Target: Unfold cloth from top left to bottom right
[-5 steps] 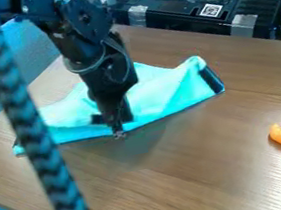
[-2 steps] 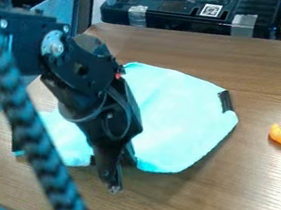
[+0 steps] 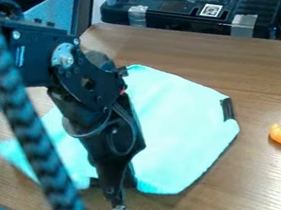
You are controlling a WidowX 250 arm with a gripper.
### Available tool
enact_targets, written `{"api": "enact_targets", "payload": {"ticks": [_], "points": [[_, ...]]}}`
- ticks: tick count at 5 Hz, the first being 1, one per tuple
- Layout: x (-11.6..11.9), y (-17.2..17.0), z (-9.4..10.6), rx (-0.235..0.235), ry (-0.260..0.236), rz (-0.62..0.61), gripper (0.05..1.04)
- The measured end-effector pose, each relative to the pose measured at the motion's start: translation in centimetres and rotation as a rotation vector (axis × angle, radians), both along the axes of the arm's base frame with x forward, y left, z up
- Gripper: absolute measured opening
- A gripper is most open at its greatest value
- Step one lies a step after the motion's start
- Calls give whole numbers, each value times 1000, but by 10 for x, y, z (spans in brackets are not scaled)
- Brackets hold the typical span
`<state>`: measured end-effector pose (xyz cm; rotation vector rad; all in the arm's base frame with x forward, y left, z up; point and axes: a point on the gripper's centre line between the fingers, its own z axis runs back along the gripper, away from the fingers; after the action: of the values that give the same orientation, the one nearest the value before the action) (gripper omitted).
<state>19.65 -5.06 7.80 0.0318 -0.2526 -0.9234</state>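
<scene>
Cloth mostly spread, near flap could still fold back or drag

Cloth (image 3: 180, 125) lies on the left half of the tabletop (image 3: 263, 177), opened out wide, dark patch (image 3: 227, 108) at its right side. Gripper (image 3: 119, 208) is at the cloth's near side, toward the lower-left tabletop edge. It is closed, most likely grasping cloth. Braided cable (image 3: 20, 122) covers part of the cloth's left side

Risks, my guess: if the near flap is let go too soon, it may spring back or curl under, since the material looks soft and creased. If the pull runs on past flat, the whole sheet could slide toward the lower-left edge, nothing seems to pin the far side. A sideways pull would likely skew it and leave a fold on the left

Vs 0.4 s ago: gripper has moved closer to the near side, near point of the cloth now reaches further that way too, its left end has shifted outward. Right side with the dark patch is about where it was
</scene>
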Motion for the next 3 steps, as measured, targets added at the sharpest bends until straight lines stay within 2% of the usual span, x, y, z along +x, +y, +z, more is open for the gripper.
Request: {"api": "enact_targets", "payload": {"ticks": [2, 3], "points": [[4, -20, 7, -81, 84, 80, 50], [8, -23, -3, -81, 140, 108, 71]]}}
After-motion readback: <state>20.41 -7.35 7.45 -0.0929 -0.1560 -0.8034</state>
